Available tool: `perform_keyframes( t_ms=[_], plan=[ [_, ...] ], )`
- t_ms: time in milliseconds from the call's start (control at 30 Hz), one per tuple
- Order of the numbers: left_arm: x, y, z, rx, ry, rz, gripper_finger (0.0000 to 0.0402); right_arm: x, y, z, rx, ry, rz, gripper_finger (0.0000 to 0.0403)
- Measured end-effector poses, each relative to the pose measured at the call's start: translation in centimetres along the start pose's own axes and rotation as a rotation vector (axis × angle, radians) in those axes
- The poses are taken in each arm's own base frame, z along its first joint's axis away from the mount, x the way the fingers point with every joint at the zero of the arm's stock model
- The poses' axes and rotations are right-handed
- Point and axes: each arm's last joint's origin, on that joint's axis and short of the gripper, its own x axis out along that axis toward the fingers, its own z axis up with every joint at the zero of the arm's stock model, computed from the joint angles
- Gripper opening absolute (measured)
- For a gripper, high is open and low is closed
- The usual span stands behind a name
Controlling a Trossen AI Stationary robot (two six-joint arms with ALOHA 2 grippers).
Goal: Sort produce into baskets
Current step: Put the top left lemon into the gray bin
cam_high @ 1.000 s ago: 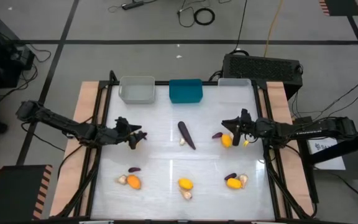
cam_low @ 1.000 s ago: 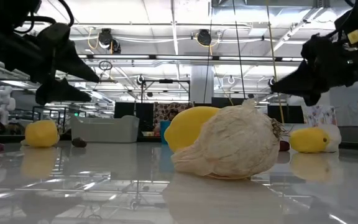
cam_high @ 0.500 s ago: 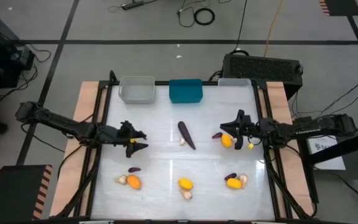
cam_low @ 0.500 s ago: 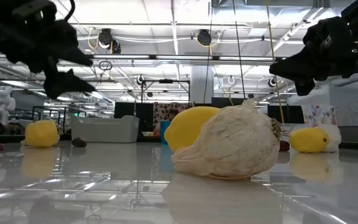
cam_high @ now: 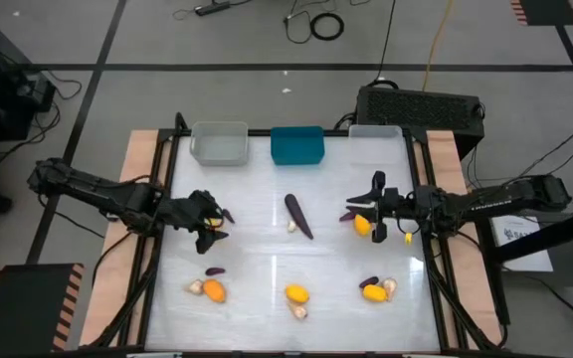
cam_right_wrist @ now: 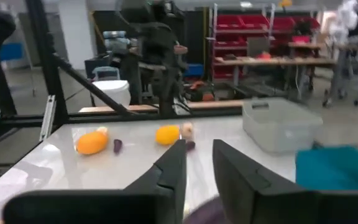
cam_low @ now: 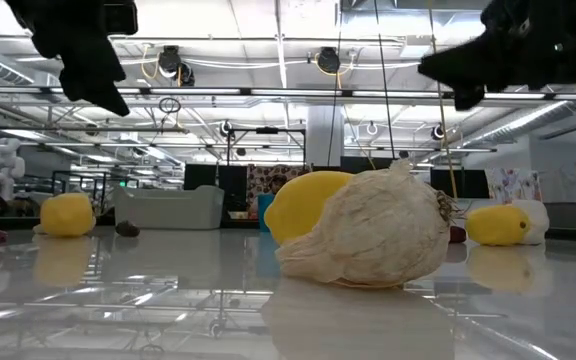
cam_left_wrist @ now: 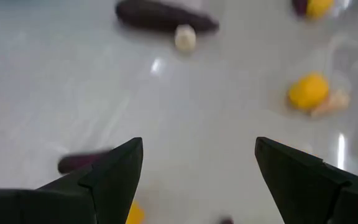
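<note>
Hovering above the table (cam_high: 267, 249): left hand (cam_high: 211, 223) wide apart, right hand (cam_high: 374, 204) narrowly parted, empty.

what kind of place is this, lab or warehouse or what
Most likely a robotics lab or workshop in a large industrial hall. The low view shows a high ceiling with exposed beams and strip lights. The right wrist view shows red storage bins on shelving and workbenches beyond the table.
</note>
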Motion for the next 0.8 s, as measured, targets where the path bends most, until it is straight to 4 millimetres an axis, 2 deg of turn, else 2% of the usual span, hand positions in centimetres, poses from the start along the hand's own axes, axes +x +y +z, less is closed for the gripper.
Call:
perform_keyframes(
  t_ms=[100,167,267,333,400,600,800],
  plan=[
    [0.4,-0.5,0.9,0.017,0.081,0.046,0.0318,0.9,0.7,1.1,-0.062,-0.007,0.033,0.0112],
    [0.6,-0.5,1.8,-0.037,0.141,0.114,0.0318,1.5,1.2,1.8,-0.074,-0.01,0.05,0.0136],
    [1.1,-0.1,2.7,-0.254,0.227,0.22,0.0318,2.4,1.9,2.4,-0.034,-0.003,0.078,0.017],
    [1.7,0.2,2.8,-0.424,0.287,0.251,0.0318,2.9,2.4,2.7,-0.018,0.011,0.099,0.0187],
    [2.5,0.4,2.5,-0.519,0.359,0.278,0.0318,3.3,2.8,3.0,-0.014,0.025,0.117,0.0199],
    [4.1,0.9,1.5,-0.551,0.512,0.416,0.0318,4.8,3.9,4.3,0.046,0.093,0.147,0.0207],
    [5.3,1.1,1.3,-0.535,0.526,0.491,0.0318,5.5,5.0,3.5,0.072,0.172,0.178,0.0203]
  ],
)
